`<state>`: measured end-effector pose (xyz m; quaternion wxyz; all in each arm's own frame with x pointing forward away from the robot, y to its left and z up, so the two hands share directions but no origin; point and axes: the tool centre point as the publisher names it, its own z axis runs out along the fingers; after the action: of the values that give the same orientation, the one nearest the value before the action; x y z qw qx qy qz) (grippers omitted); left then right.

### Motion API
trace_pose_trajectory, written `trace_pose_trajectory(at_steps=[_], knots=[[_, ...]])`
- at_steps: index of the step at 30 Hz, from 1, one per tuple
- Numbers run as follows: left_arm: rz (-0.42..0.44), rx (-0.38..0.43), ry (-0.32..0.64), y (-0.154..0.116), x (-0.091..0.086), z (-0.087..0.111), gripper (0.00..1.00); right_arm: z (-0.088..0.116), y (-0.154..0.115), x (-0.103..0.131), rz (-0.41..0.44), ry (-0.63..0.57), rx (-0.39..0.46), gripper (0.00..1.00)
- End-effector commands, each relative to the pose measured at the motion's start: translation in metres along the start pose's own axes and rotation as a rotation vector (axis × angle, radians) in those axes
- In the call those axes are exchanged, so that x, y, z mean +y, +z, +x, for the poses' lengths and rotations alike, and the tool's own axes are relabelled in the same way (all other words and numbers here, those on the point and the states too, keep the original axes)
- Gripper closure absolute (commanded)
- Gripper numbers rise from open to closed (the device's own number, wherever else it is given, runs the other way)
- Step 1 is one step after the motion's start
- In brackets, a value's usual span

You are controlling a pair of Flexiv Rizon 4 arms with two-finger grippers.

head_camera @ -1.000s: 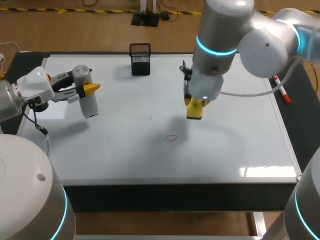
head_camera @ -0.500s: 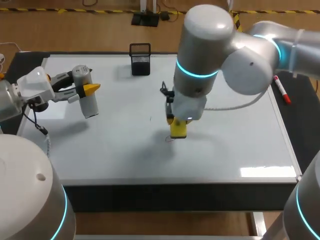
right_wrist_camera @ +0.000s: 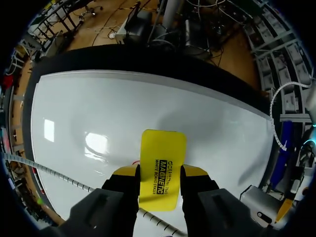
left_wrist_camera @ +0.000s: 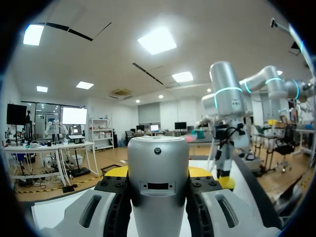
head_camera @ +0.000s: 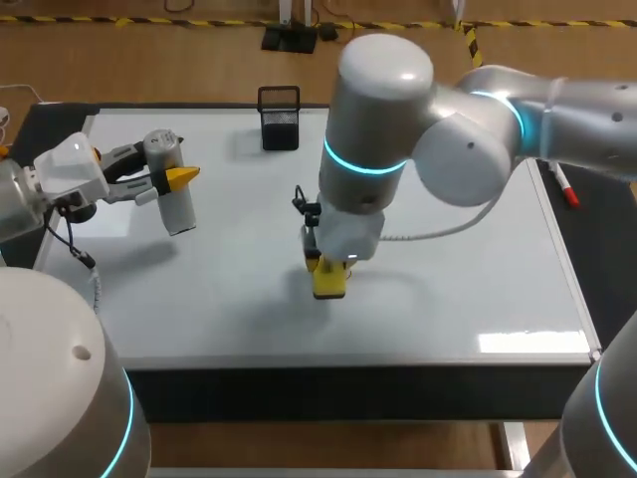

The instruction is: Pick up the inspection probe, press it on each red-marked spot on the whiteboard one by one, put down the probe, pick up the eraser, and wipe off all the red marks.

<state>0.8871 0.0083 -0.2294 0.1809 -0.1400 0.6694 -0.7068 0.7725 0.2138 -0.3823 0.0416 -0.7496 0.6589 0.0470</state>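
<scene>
**Sweeping the eraser onto the red mark**

Over the last second the right arm has carried the yellow whiteboard eraser [head_camera: 329,282] from the board's upper middle toward 7 o'clock. It now covers the spot where a small red circle was drawn. The right end effector [right_wrist_camera: 161,170] pinches the eraser from both sides. A sliver of red mark [right_wrist_camera: 134,162] shows just beside it, and the wipe has not yet begun. At 9 o'clock over the whiteboard [head_camera: 468,259], the left end effector [head_camera: 171,179] has not moved and stays clamped on the inspection probe [head_camera: 171,204] rather than setting it down.
</scene>
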Motion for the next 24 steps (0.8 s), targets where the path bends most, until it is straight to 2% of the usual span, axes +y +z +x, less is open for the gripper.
trace_pose_trajectory(at_steps=[1, 24], knots=[[0.0, -0.001, 0.001, 0.0, -0.001, 0.0, 1.0, -0.009, 0.01, -0.001, -0.003, -0.004, 0.01, 1.0], [0.0, -0.001, 0.001, 0.0, -0.001, 0.0, 1.0, 0.0, 0.039, -0.009, -0.055, -0.016, 0.032, 1.0]])
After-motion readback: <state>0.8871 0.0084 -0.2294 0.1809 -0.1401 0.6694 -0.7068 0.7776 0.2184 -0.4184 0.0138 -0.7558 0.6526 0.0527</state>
